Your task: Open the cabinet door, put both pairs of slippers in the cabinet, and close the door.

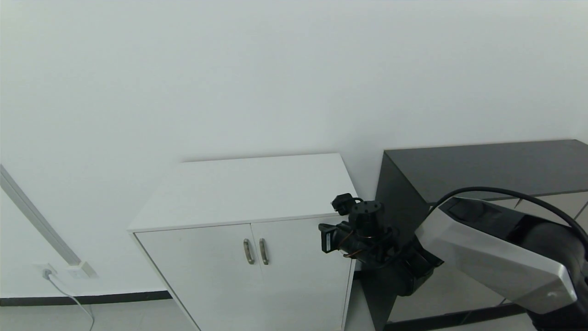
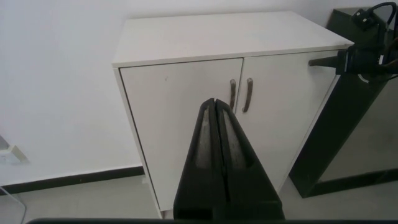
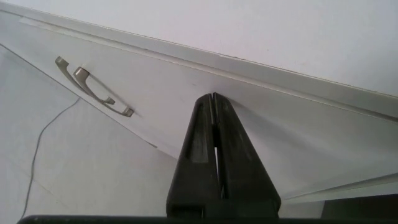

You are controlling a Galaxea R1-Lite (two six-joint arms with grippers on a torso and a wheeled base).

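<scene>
No text, label, number or sign can be read. The white cabinet (image 1: 243, 191) and the black unit (image 1: 482, 165) to its right show only plain surfaces.

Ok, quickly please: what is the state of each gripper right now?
Left gripper: closed, holding nothing.
Right gripper: closed, holding nothing.
</scene>
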